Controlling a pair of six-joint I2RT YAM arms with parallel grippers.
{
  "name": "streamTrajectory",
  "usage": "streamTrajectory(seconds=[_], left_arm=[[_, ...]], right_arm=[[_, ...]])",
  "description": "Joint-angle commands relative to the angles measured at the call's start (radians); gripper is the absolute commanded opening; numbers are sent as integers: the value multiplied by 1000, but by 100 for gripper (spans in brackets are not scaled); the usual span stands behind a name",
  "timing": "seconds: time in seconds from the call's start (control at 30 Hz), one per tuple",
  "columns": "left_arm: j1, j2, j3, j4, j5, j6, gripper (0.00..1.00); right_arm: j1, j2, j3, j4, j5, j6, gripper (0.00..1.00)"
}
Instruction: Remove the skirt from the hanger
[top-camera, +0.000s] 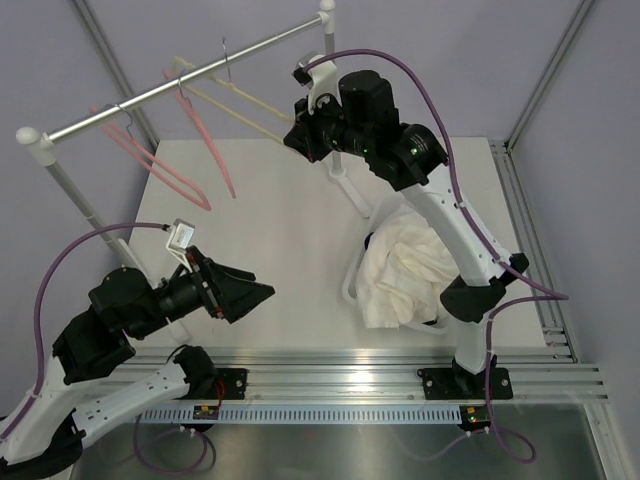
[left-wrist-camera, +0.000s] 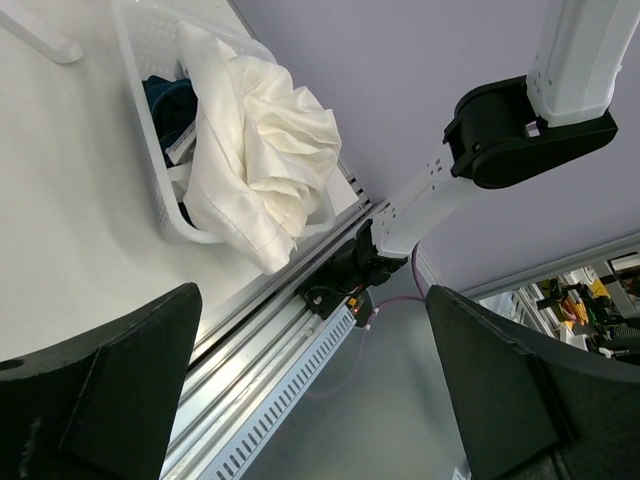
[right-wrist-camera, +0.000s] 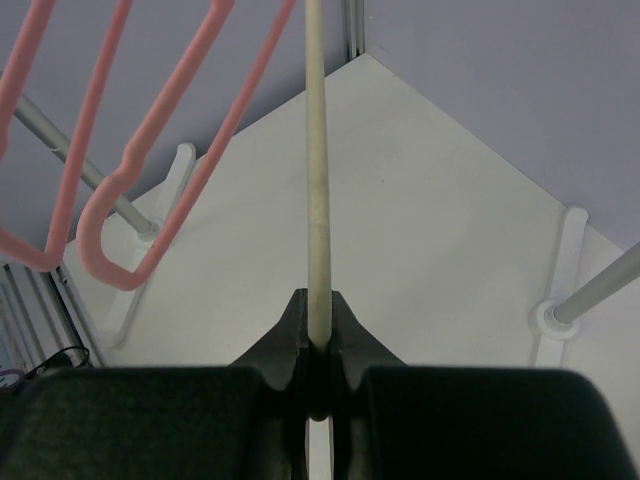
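Observation:
The white skirt (top-camera: 405, 270) lies crumpled in a white basket (top-camera: 350, 290) at the right of the table, off any hanger. In the left wrist view the skirt (left-wrist-camera: 265, 150) spills over the basket's (left-wrist-camera: 140, 110) rim. A bare cream hanger (top-camera: 240, 105) hangs on the rack rail (top-camera: 180, 80). My right gripper (top-camera: 297, 135) is shut on the cream hanger's thin bar (right-wrist-camera: 314, 180), which is pinched between the jaws of the right gripper (right-wrist-camera: 316, 330). My left gripper (top-camera: 255, 292) is open and empty, high at the front left; through the gap of the left gripper (left-wrist-camera: 310, 400) I see the front rail.
Two empty pink hangers (top-camera: 170, 170) hang left of the cream one and show in the right wrist view (right-wrist-camera: 150, 250). A dark blue item (left-wrist-camera: 170, 100) lies in the basket under the skirt. The rack's upright post (top-camera: 345, 180) stands near the right arm.

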Motion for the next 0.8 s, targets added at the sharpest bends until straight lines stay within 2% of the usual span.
streamTrajectory(seconds=[0.0, 0.37, 0.47, 0.5, 0.6, 0.67, 0.7, 0.77], left_arm=[[-3, -23, -11, -2, -22, 17, 99], [-3, -35, -6, -42, -49, 14, 99], [-3, -31, -18, -36, -50, 9, 99], [-3, -31, -21, -31, -52, 6, 99], [-3, -21, -44, -24, -59, -3, 99], [-3, -17, -69, -18, -61, -13, 99], [-3, -17, -78, -9, -61, -14, 99], [-3, -11, -110, -1, -64, -23, 99]], right_arm=[[-39, 69, 78, 55, -66, 11, 0], [-53, 96, 54, 57, -57, 54, 0], [-53, 47, -27, 84, -42, 72, 34], [-53, 16, -50, 95, -39, 75, 49], [-53, -36, -120, 107, -21, 81, 68], [-53, -55, -143, 92, -1, 83, 93], [-53, -76, -149, 86, 28, 86, 99], [-55, -117, -173, 57, 74, 86, 99]])
